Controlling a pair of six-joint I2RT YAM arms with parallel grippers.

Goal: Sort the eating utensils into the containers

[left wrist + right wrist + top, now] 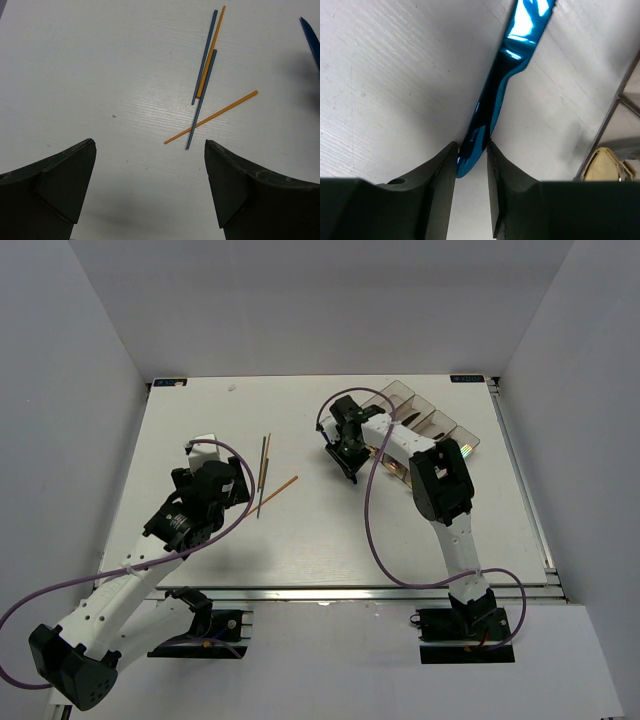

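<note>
Blue knife (492,107), tip in view

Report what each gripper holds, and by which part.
The right gripper is part open around the blue knife at its narrow end, apparently the handle tip. The left gripper is open, holding nothing.

A glossy blue knife (492,110) lies on the tabletop (330,540) beside smoky clear containers (408,395); one holds a gold spoon (607,162). Well apart, orange chopsticks (211,117) and grey-blue chopsticks (204,57) lie crossed.
</note>
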